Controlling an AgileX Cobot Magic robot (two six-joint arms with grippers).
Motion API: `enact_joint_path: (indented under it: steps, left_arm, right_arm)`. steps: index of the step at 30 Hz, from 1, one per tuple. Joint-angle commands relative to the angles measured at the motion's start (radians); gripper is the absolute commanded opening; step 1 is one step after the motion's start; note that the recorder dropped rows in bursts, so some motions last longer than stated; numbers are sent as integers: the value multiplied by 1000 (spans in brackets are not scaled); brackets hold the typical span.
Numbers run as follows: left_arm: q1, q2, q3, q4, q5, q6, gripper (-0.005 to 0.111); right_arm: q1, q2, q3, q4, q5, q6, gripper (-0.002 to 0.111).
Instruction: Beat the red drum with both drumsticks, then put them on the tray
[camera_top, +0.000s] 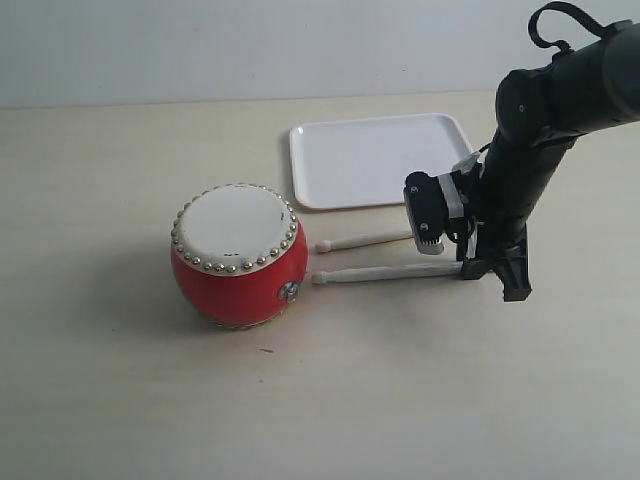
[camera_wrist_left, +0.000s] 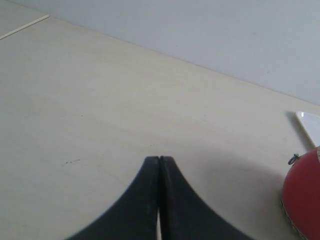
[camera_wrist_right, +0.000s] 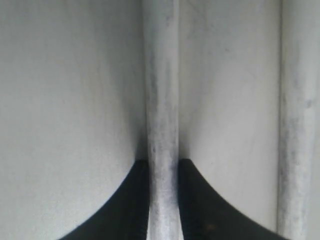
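Observation:
The red drum (camera_top: 240, 260) with its cream skin stands left of centre; its red side (camera_wrist_left: 305, 200) shows in the left wrist view. Two pale drumsticks lie on the table to its right, bead tips toward it. My right gripper (camera_top: 493, 268) is down on the handle end of the nearer drumstick (camera_top: 390, 272). In the right wrist view the jaws (camera_wrist_right: 162, 162) press both sides of that stick (camera_wrist_right: 161, 75), and the other drumstick (camera_wrist_right: 296, 125) lies alongside. The farther drumstick (camera_top: 365, 241) lies just in front of the white tray (camera_top: 375, 160). My left gripper (camera_wrist_left: 159, 159) is shut and empty over bare table.
The pale tabletop (camera_top: 120, 380) spreads around the drum. A corner of the tray (camera_wrist_left: 311, 122) shows beyond the drum in the left wrist view. The right arm's black body (camera_top: 545, 110) leans in over the table's right side. A light wall lies behind.

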Motion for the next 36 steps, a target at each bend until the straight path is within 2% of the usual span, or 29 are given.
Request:
enact_joint_path:
  steps: [1, 13, 23, 32, 36]
  left_arm:
    - [1, -4, 4, 3, -8, -3, 0]
    - [1, -4, 4, 3, -8, -3, 0]
    - [1, -4, 4, 3, -8, -3, 0]
    - [1, -4, 4, 3, -8, -3, 0]
    - [1, -4, 4, 3, -8, -3, 0]
  right_arm:
    - [2, 1, -5, 0, -2, 1, 0]
    - [2, -86, -5, 4, 37, 1, 0]
    - [2, -169, -5, -7, 200, 29, 0]
    - [2, -266, -5, -23, 242, 148, 0]
    - [2, -323, -5, -23, 242, 269, 0]
